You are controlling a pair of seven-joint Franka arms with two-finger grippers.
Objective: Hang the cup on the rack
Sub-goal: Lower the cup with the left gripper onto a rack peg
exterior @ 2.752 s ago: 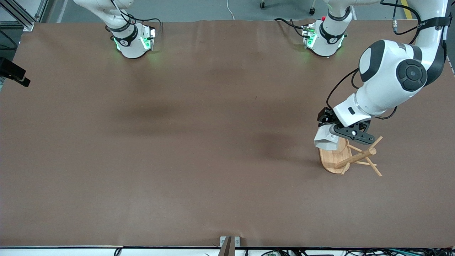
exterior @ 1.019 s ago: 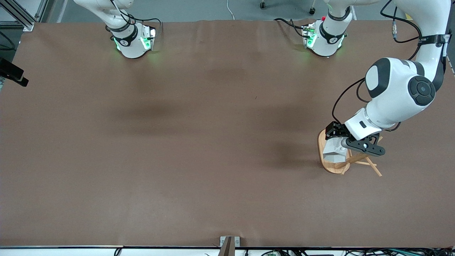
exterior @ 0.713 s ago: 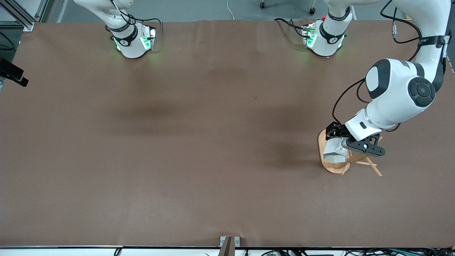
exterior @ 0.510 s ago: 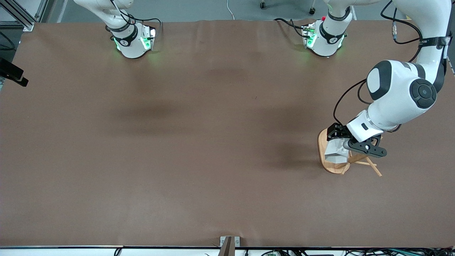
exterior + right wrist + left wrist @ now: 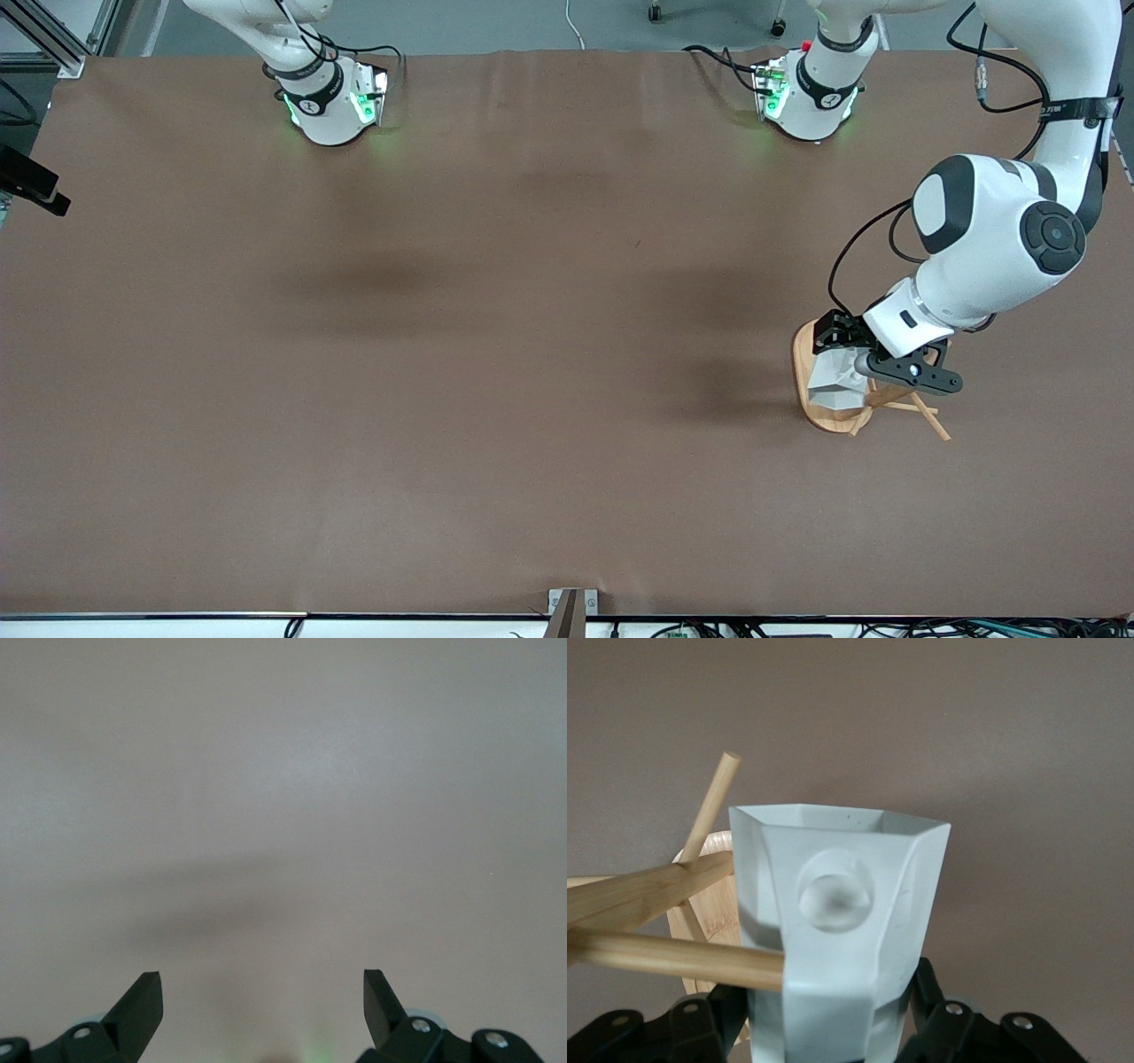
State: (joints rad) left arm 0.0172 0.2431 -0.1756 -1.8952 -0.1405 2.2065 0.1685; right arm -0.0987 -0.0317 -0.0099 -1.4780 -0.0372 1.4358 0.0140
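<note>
the left gripper [image 5: 843, 361], at the right of the front view, has its fingers clamped on the cup [image 5: 834, 383] over the rack [image 5: 808, 354]. a peg [image 5: 673, 955] meets the handle, likely to hook it. the right gripper [image 5: 263, 992] waits, fingers apart.

I can't read any words, numbers or signs on anything in my camera views right now.

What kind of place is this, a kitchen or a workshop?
Probably a robotics lab, not a kitchen: two white robot arms are bolted to a brown-covered table, cables trail along its edges, and the left gripper holds a cup at a rack.
</note>
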